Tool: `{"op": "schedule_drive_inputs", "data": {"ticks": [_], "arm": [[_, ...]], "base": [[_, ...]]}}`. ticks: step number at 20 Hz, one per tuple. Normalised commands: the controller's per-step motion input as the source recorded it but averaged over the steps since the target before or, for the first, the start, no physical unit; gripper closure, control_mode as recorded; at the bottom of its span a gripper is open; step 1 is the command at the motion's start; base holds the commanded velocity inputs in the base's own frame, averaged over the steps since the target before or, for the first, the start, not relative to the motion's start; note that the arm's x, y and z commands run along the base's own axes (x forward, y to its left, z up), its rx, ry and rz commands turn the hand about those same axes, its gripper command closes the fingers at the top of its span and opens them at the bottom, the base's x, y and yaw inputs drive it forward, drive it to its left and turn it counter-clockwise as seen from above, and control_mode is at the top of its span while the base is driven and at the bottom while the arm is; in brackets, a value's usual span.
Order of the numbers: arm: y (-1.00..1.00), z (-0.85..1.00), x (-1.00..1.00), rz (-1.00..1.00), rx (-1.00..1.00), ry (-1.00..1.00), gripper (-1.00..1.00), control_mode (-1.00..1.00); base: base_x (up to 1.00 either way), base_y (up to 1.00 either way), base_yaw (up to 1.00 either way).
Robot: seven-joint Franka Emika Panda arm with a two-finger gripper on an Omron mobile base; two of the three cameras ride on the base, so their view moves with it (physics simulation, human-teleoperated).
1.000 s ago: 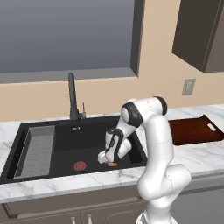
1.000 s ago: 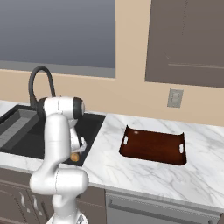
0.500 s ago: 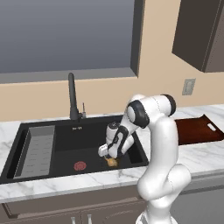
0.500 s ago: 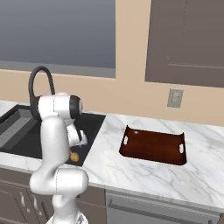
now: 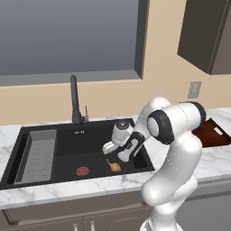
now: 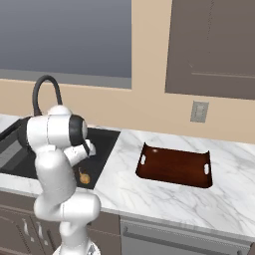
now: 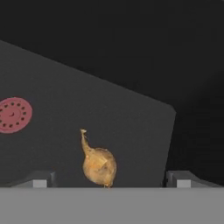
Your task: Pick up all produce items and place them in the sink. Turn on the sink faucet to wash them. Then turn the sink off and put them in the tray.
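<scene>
The small golden-brown onion-like bulb [image 5: 115, 167] [image 6: 83, 178] [image 7: 99, 165] lies on the floor of the black sink [image 5: 90, 144], right of the round red drain [image 5: 82, 171] [image 7: 14, 114], its thin stalk pointing up and left in the hand view. My gripper [image 5: 109, 150] [image 7: 111, 178] hangs open a little above the bulb, its two fingertips spread wide to either side and apart from it. The dark gooseneck faucet [image 5: 73, 99] [image 6: 42, 92] stands behind the basin with its thin lever [image 5: 86, 113] beside the base. No water is seen running. The reddish-brown tray [image 6: 174, 167] [image 5: 212, 133] sits on the counter to the right.
A grey ribbed insert [image 5: 39, 151] fills the sink's left side. White marble counter [image 6: 124, 184] lies between sink and tray. A wall outlet [image 6: 199, 111] and dark upper cabinets [image 6: 214, 45] are above the tray, and a window is behind the faucet.
The gripper has lifted away from the bulb, which stays on the sink floor. The arm's elbow has swung further right and toward the camera.
</scene>
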Motion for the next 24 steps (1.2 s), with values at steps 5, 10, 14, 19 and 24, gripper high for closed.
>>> {"op": "schedule_drive_inputs", "data": {"ticks": [5,10,14,19,24], "arm": [[0.0,0.87,-0.29,0.0,0.0,-0.14,-1.0,-1.0],[-0.06,0.99,-0.32,0.01,0.06,-0.16,-1.0,-1.0],[-0.01,1.0,-0.27,0.05,0.1,-0.11,-1.0,-1.0],[0.0,1.0,-0.17,0.06,0.08,-0.05,-1.0,-1.0],[0.0,0.56,-0.01,0.04,0.06,-0.02,-1.0,-1.0]], "base": [[0.0,0.0,0.0],[0.0,0.0,0.0],[0.0,0.0,0.0],[0.0,0.0,0.0],[0.0,0.0,0.0]]}}
